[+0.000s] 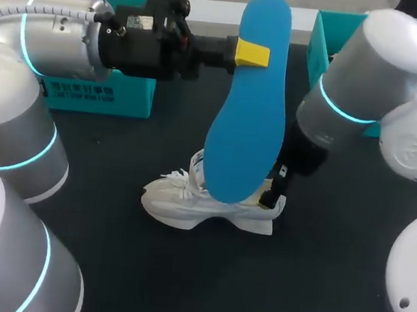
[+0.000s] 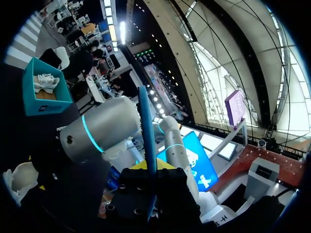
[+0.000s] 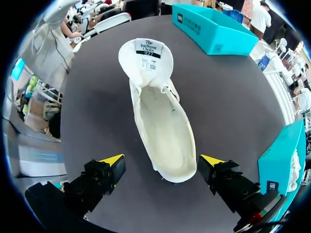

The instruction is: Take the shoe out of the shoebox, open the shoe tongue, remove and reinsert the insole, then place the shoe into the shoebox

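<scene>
My left gripper [image 1: 252, 54] is shut on the long blue insole [image 1: 250, 108], holding it upright in the air over the table's middle. In the left wrist view the insole [image 2: 147, 126] shows edge-on, rising from between the left gripper's [image 2: 151, 170] fingers. Under it the white shoe [image 1: 203, 204] stands on the dark table, toe to the left. My right gripper [image 3: 163, 162] is open, its yellow-tipped fingers [image 3: 112, 160] standing on either side of the shoe's [image 3: 163, 116] heel without touching it. The tongue [image 3: 146, 56] is folded forward and the inside is bare.
One teal shoebox [image 1: 95, 90] stands at the back left behind my left arm. Another teal box [image 1: 335, 35] at the back right, seen as the box [image 2: 46, 90] in the left wrist view, holds a second white shoe. Bare dark table lies in front of the shoe.
</scene>
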Robot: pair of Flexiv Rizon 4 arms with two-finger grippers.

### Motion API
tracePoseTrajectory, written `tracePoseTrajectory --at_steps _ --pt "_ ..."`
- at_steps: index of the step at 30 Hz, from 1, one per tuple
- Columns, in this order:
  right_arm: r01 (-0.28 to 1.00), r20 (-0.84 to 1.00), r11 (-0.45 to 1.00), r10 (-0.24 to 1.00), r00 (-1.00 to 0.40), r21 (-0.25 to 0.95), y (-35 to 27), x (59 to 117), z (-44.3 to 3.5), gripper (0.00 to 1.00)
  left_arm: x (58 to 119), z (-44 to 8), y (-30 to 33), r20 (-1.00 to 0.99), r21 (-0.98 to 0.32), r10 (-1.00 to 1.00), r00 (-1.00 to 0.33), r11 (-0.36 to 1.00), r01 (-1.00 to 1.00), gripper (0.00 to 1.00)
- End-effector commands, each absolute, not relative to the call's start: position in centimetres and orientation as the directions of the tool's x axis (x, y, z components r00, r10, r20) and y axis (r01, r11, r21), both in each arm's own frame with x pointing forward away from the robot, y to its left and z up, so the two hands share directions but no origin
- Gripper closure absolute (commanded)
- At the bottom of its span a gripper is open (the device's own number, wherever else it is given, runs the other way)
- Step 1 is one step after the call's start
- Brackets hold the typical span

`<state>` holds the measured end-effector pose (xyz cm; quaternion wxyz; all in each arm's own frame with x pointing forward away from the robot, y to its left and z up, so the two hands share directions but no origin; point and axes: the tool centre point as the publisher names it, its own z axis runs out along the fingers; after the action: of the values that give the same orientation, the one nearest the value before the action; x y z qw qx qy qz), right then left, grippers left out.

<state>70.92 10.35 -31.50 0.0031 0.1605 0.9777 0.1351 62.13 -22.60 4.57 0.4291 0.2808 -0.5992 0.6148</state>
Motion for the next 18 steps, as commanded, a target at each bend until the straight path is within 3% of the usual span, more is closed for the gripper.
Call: tracePoseTrajectory --at_steps 1,18 --pt "0.312 0.042 0.940 0.309 -0.950 0.137 10.97 71.11 -31.65 0.00 62.11 4.47 -22.72 0.860 -0.495 0.189 -0.474 0.087 -0.864 1.00" --pt "0.326 0.042 0.929 0.324 -0.945 0.175 11.17 71.25 -32.22 0.00 62.11 4.47 -22.72 0.860 -0.495 0.189 -0.474 0.087 -0.864 1.00"
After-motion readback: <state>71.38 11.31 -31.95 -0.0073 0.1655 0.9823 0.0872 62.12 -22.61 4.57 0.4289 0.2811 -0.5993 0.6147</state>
